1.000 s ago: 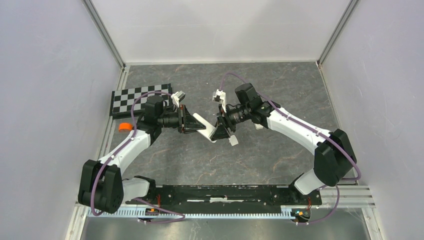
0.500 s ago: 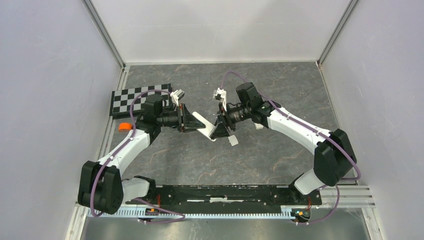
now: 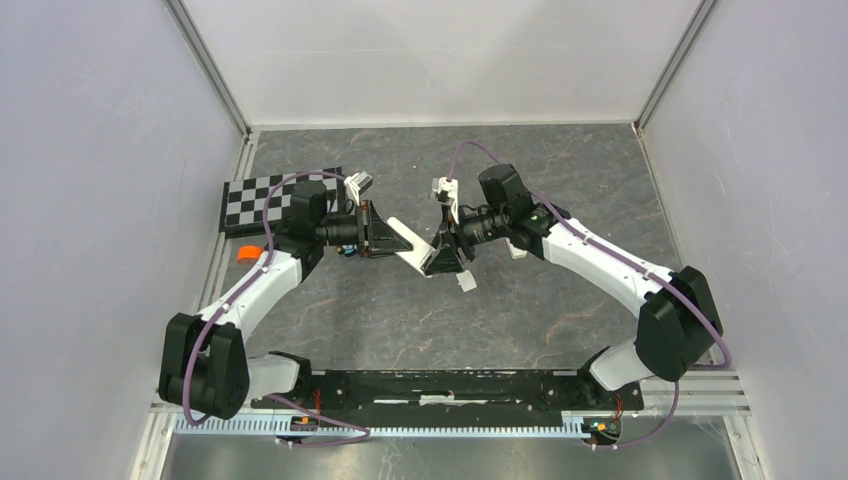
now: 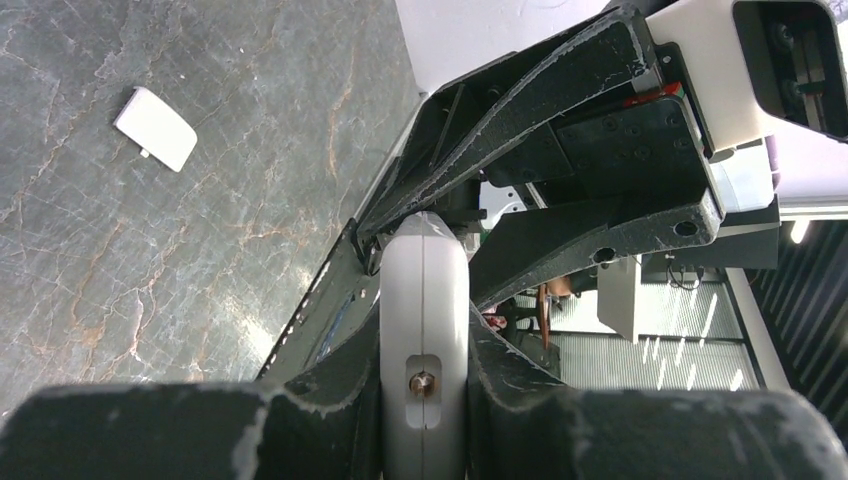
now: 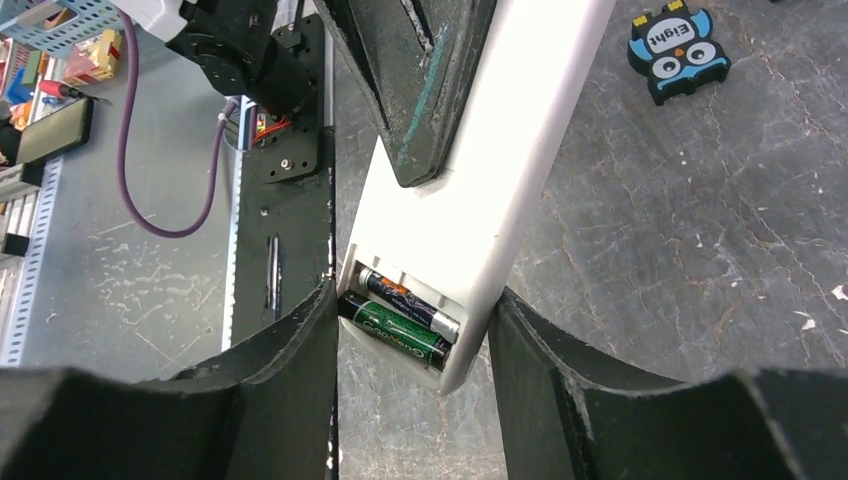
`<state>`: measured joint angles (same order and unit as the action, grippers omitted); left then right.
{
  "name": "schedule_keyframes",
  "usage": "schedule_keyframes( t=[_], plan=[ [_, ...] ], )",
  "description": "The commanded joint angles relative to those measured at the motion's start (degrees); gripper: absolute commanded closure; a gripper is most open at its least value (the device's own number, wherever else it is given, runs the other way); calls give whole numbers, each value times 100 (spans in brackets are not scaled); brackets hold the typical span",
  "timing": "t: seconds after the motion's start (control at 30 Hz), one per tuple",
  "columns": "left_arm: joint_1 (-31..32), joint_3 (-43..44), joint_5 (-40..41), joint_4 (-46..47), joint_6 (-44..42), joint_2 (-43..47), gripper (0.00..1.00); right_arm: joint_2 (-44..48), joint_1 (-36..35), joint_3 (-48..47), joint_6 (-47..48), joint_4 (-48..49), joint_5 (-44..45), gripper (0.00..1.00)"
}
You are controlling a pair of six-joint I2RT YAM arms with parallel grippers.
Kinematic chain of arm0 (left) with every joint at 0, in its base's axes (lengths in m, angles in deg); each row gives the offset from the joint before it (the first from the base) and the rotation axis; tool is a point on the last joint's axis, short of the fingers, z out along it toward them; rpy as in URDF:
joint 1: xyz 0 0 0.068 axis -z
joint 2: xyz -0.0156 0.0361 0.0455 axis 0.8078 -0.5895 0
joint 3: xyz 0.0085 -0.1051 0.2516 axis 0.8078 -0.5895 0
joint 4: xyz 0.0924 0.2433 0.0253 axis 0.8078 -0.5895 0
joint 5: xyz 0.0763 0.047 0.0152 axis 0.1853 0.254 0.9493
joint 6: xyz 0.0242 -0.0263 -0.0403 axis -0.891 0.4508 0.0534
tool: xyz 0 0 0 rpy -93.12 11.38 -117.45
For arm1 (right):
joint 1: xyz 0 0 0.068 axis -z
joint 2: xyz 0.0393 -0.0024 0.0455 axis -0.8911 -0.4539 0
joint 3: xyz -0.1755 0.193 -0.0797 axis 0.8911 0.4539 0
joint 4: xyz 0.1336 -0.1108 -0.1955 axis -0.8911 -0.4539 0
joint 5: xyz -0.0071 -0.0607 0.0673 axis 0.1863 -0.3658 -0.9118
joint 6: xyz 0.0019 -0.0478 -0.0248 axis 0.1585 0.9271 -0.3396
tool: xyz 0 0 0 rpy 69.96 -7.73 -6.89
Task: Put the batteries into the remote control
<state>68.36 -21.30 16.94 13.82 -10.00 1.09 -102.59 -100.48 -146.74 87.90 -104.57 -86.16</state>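
The white remote control (image 3: 405, 245) hangs above the table between the two arms. My left gripper (image 3: 383, 238) is shut on one end, which shows edge-on in the left wrist view between its fingers (image 4: 520, 370). My right gripper (image 5: 415, 300) is shut on the other end, one finger on each side of the open battery bay. Two batteries lie side by side in that bay: a green one (image 5: 395, 330) and a dark one with orange print (image 5: 410, 303). The remote control (image 5: 500, 150) runs up and away in the right wrist view.
A small white cover (image 3: 466, 281) lies on the dark stone table (image 3: 560, 160) below the right gripper, and shows as cover (image 4: 155, 128) in the left wrist view. An owl-shaped block (image 5: 680, 52) lies nearby. A checkerboard (image 3: 265, 200) and an orange object (image 3: 248, 253) sit at far left.
Both arms have shifted slightly away from the bases, carrying the remote between them. The right jaws closed a touch. The left grip is unchanged.
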Motion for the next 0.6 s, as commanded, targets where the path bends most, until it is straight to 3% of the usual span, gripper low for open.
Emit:
schedule_keyframes(
  t=[0.0,0.13,0.33,0.57],
  plan=[
    [-15,336,-588,45,386,-59,98,-51,-7,-140,666,-250,419,36],
    [-15,370,-468,-80,60,-85,98,71,59,27,90,228,66,18],
    [-15,405,-206,-262,-255,-112,98,458,213,635,-1218,1520,-510,9],
    [-22,487,-160,-254,-367,-69,98,931,500,1499,-3082,3550,-508,5]
  ],
)
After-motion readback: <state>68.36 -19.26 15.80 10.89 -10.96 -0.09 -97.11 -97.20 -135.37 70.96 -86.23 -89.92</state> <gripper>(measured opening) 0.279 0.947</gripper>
